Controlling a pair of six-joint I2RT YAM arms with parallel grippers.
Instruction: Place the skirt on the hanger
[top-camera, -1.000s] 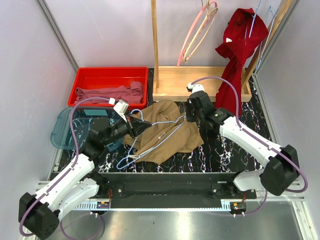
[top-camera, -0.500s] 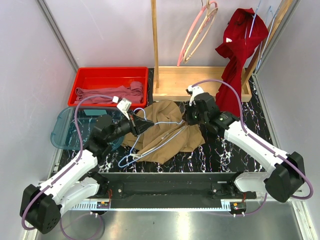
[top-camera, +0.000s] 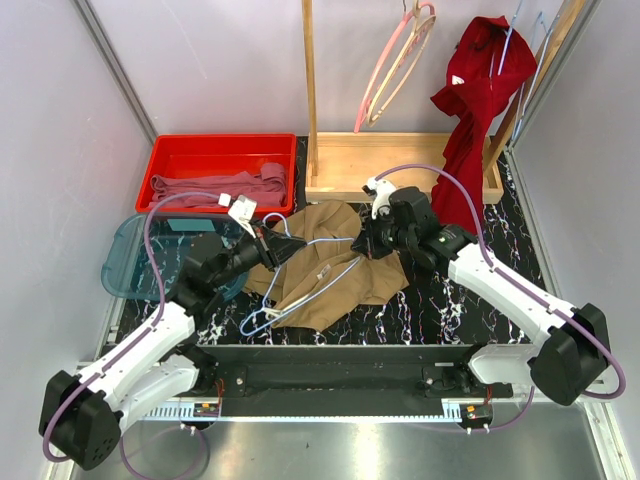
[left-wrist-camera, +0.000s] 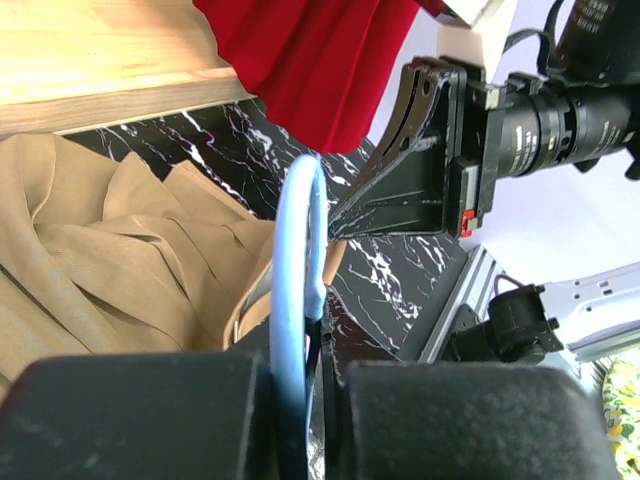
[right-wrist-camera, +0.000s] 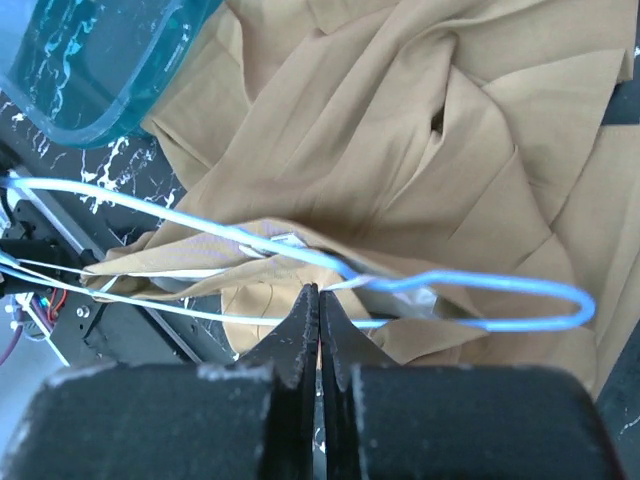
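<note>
A tan skirt (top-camera: 325, 220) was seen lying crumpled on the black marbled counter (top-camera: 430, 310), between the two arms. A thin light-blue wire hanger (left-wrist-camera: 298, 240) was laid across its cloth. The left hand (top-camera: 280, 250) was closed on the hanger, with a curved loop of the wire pinched between its fingers. The right hand (right-wrist-camera: 318, 300) was closed tight, its tips set at the skirt's edge where the wire crossed. Whether any cloth was pinched there could not be told. The step in hand was judged to be working the hanger into the skirt's waist. This was judged best done with the hanger held level and steady by the left hand. The waistband would then be drawn slowly along the wire, so that the thin wire was not twisted and the cloth not snagged.
</note>
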